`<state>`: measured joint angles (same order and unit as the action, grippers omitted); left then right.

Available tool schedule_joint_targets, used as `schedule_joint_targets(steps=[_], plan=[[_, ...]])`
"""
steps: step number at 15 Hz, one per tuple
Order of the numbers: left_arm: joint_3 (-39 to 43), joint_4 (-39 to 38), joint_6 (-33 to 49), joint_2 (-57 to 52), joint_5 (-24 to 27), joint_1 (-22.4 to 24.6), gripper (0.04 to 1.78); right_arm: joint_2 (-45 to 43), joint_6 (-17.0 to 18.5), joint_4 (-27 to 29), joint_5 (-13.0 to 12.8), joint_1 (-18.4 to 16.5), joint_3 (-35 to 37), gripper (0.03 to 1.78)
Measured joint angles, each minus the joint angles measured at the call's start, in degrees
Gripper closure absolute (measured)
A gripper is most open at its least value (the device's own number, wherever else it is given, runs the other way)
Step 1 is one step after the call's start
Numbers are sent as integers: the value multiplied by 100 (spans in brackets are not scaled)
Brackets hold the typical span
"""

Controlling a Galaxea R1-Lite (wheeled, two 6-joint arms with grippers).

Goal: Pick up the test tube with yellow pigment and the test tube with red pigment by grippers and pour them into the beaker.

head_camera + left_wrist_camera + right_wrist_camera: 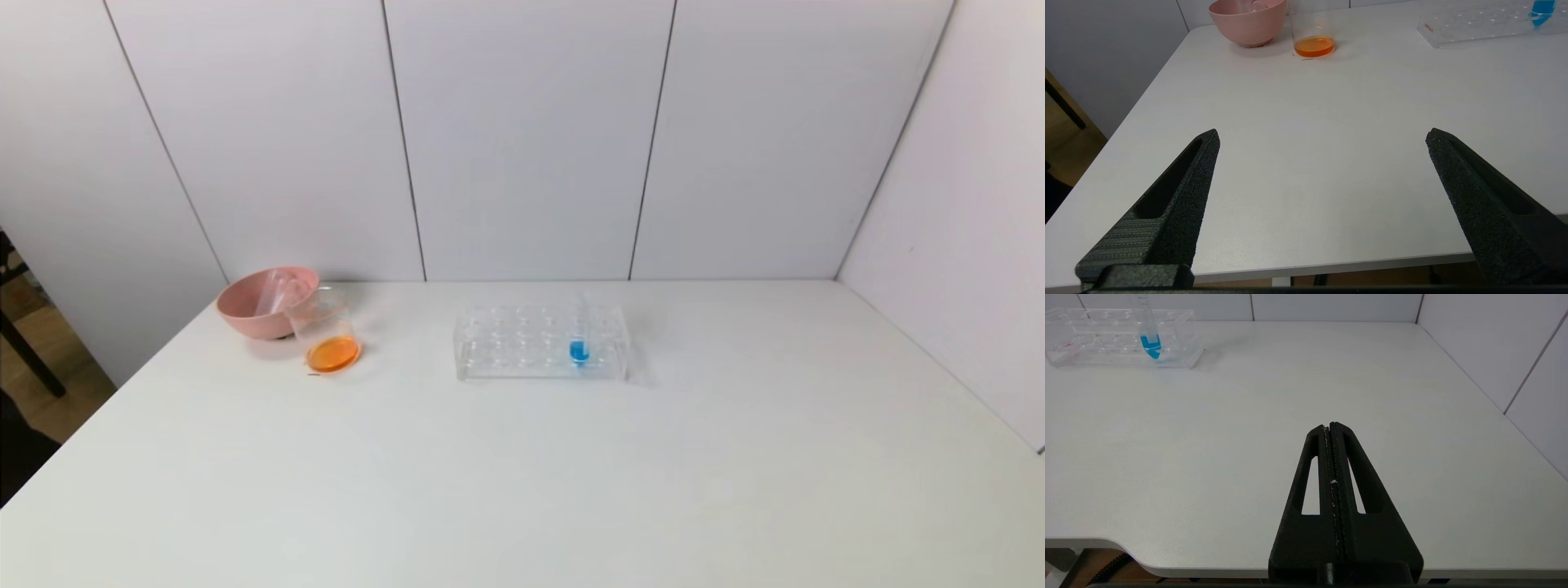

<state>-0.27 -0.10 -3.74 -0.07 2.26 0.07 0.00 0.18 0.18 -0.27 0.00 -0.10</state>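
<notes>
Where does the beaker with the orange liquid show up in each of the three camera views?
Head view: the beaker stands far left on the table, right beside the pink bowl.
Left wrist view: it sits near the top edge, above the middle, next to the bowl.
Right wrist view: not in it.
Shared landmark: the clear tube rack holding the blue tube, seen in all three.

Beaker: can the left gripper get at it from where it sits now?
Probably yes. The left gripper is open at the near table edge, with only bare table between it and the beaker. The pink bowl stands close beside the beaker, so that flank is tight.
</notes>
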Motion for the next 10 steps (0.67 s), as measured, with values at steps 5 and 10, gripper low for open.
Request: schedule_joint_targets(steps=[5,10], plan=[[0,-1,-2,0,-2,0,6,0,-23,-5,0,2,0,170],[0,-1,-2,2,-6,0,6,0,-18,-5,2,0,2,170]])
